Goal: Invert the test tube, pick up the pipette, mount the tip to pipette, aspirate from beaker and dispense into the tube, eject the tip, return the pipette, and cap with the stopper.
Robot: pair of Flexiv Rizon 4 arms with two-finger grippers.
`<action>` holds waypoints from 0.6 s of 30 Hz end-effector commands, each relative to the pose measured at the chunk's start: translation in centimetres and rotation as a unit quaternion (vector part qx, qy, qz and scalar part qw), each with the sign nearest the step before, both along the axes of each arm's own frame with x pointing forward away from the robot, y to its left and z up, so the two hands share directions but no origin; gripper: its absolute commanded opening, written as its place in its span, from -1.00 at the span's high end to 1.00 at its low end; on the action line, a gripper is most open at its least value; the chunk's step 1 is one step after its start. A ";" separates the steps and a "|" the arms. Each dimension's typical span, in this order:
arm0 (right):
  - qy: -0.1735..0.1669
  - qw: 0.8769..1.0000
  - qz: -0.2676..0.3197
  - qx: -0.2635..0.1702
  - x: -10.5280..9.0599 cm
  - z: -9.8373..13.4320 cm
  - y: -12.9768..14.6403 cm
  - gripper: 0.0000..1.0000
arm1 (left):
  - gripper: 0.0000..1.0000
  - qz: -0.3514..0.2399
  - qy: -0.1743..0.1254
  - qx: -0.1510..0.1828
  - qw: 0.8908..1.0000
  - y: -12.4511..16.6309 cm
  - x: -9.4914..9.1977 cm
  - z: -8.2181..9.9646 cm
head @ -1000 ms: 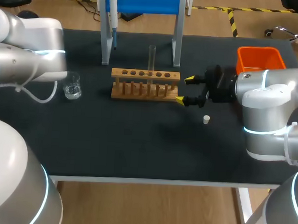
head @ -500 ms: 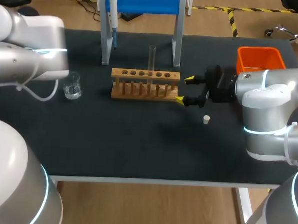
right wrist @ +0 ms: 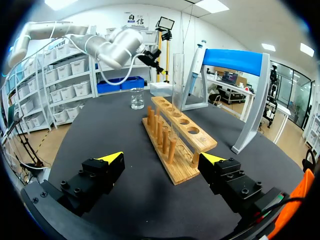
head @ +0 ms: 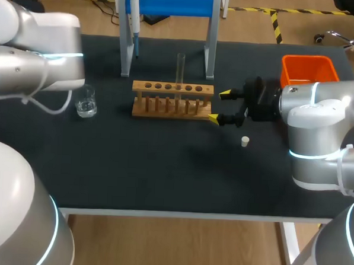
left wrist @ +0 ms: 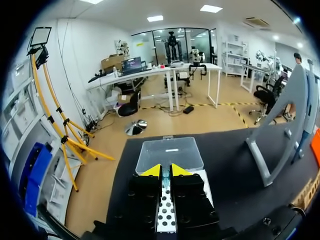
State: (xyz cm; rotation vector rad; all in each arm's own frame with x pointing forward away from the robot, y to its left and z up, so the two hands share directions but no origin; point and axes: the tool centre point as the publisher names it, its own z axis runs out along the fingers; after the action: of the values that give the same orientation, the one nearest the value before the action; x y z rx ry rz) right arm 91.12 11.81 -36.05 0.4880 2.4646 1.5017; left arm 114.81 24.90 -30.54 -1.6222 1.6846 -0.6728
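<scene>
The test tube stood in the wooden rack, at ten o'clock from the wide-open right gripper. The left gripper was closed on something thin; I think it should open before taking the pipette squarely.

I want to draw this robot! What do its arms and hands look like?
The left arm and right arm are fat, rounded silver-white tubes with thin glowing blue rings. A white cable loops off the left one. The left hand and right hand are chunky black blocks with bright yellow tips.
</scene>
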 end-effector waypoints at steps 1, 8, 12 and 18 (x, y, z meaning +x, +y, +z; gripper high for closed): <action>-0.001 1.000 0.000 0.001 -0.1 0.0 -0.1 -1.00 | 1.00 0.003 -0.007 0.000 1.000 -0.2 -0.5 1.1; -0.001 1.000 0.000 0.001 -0.1 0.0 -0.1 -1.00 | 1.00 -0.015 -0.038 0.007 0.999 -1.8 -1.5 4.6; -0.001 1.000 0.000 0.001 -0.1 0.0 -0.1 -1.00 | 1.00 -0.060 -0.054 0.017 0.997 -3.9 -3.4 7.7; -0.001 1.000 0.000 0.001 -0.1 0.0 -0.1 -1.00 | 1.00 -0.196 -0.070 0.032 0.978 -9.7 -8.2 11.7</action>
State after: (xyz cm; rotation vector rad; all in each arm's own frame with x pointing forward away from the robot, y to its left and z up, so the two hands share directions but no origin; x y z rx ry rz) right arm 91.12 11.81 -36.05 0.4880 2.4646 1.5016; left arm 112.74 15.95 -22.28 -1.2859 1.7954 -0.8211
